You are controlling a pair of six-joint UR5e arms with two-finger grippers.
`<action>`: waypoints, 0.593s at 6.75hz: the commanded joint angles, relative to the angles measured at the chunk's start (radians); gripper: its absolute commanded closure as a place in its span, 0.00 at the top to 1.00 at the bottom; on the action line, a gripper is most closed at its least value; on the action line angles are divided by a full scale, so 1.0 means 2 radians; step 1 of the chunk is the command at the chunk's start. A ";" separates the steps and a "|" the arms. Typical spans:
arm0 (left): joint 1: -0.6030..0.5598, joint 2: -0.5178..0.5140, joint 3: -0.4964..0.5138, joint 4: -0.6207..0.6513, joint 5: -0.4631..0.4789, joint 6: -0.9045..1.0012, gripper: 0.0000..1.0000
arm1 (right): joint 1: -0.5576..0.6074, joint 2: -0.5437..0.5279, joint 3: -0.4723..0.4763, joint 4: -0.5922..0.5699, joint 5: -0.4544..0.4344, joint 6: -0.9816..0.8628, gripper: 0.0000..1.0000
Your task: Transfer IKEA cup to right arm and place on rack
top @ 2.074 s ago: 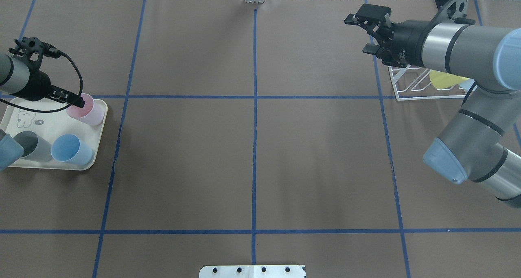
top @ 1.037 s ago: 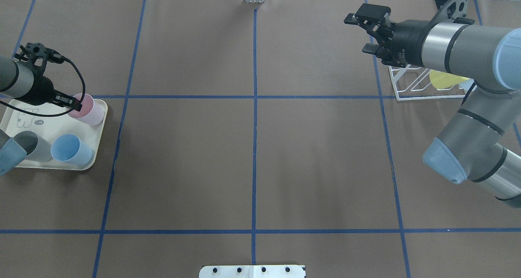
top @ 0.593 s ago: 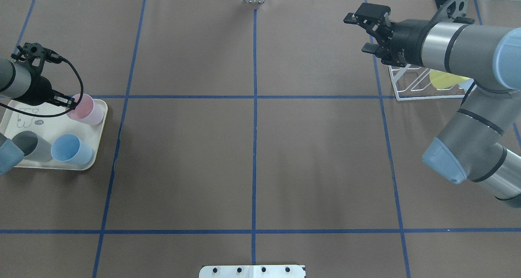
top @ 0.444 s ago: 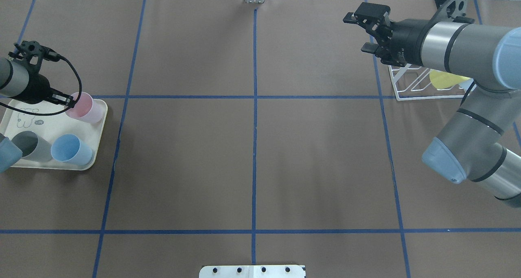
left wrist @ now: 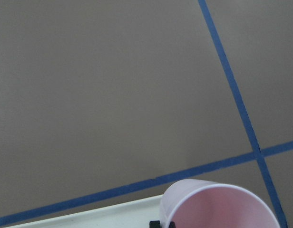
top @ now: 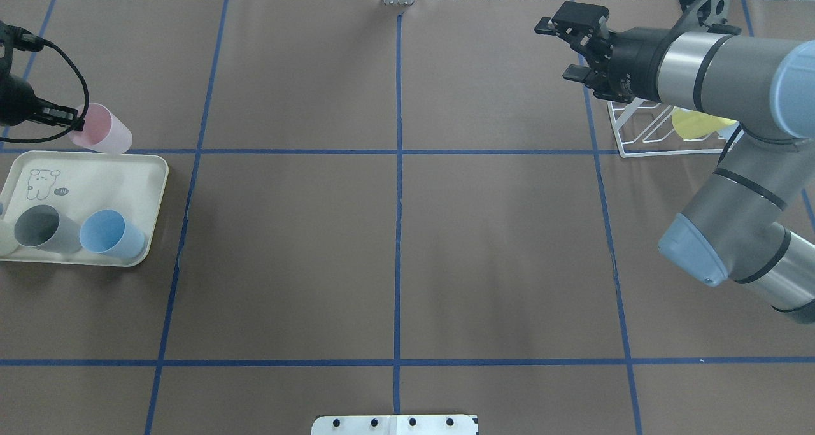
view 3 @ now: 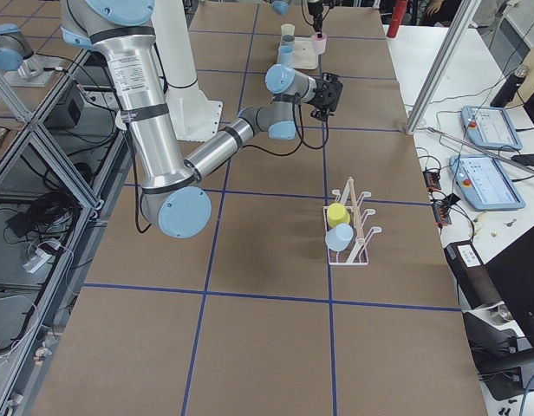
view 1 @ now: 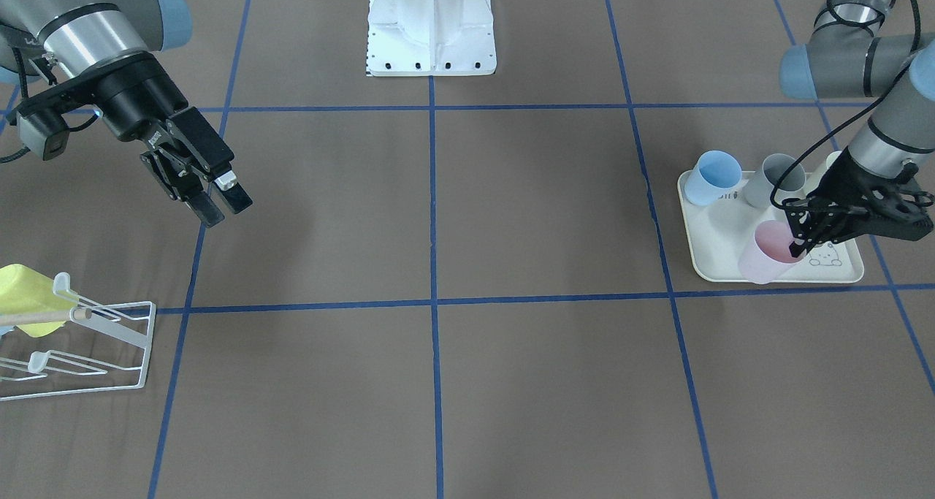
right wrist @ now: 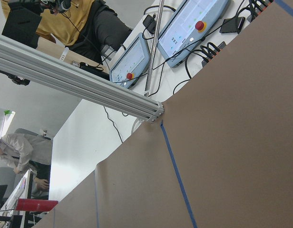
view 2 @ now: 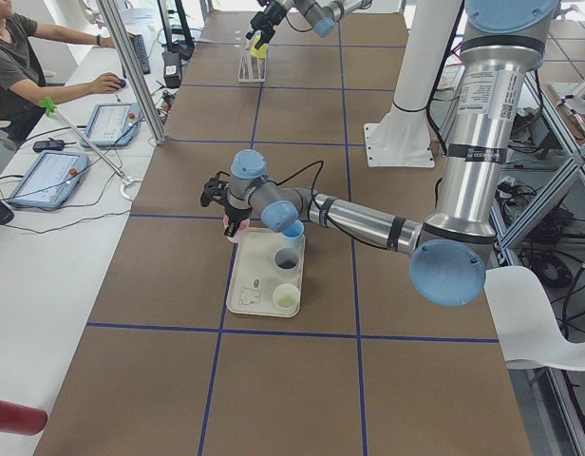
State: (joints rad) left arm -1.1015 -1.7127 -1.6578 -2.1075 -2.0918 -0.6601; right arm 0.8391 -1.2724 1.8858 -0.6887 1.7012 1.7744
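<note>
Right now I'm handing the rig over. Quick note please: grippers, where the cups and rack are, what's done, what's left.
Left gripper: shut on the pink cup, pinching its rim. The cup is in the air, off the tray.
Right gripper: open and empty, hovering beside the rack.
The rack already carries a yellow cup. A grey cup and a blue cup stand on the tray.
Done: pick-up of the pink cup.
Left: bring the arms together, pass the cup to the right gripper, set it on the rack.
</note>
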 commanded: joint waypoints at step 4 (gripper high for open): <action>0.050 -0.067 0.000 -0.164 0.089 -0.484 0.00 | 0.000 0.015 0.002 0.001 -0.003 0.002 1.00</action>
State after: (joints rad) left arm -1.0554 -1.8398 -1.6659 -2.2919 -1.9817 -1.3770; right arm 0.8391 -1.2553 1.8888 -0.6861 1.6962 1.7740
